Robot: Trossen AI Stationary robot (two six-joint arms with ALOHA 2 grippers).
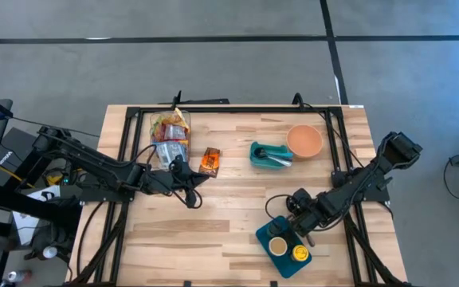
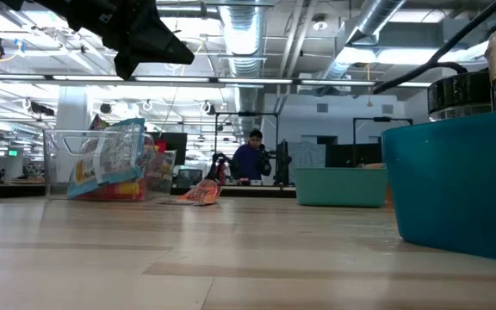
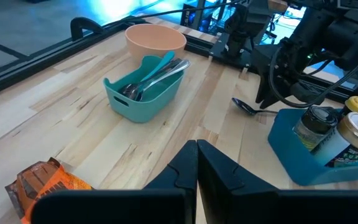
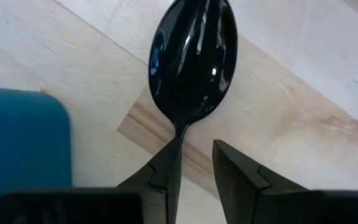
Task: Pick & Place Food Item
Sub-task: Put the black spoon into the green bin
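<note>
An orange snack packet (image 1: 209, 161) lies flat on the wooden table, beside a clear bin (image 1: 170, 135) full of snack bags. The packet also shows in the left wrist view (image 3: 42, 185). My left gripper (image 1: 188, 178) hovers just near of the packet, shut and empty; its fingers meet in the left wrist view (image 3: 196, 163). My right gripper (image 1: 285, 209) is low over the table at the far edge of a blue tray (image 1: 284, 247). It is part open around a black spoon (image 4: 194, 59). My right gripper is still open around the black spoon at the neck of its handle (image 4: 180, 138), which runs back along the inner side of one finger (image 4: 166, 169). The fingers lie along the handle, which they hide farther back. The spoon's bowl (image 3: 244, 106) sticks out past the fingertips, on the wood.
A teal container (image 1: 268, 154) with utensils and an orange bowl (image 1: 304, 140) stand at the far right. The blue tray holds three jars (image 3: 347, 127). Bare wood lies between the packet and the tray. A person (image 2: 250, 159) stands in the room behind.
</note>
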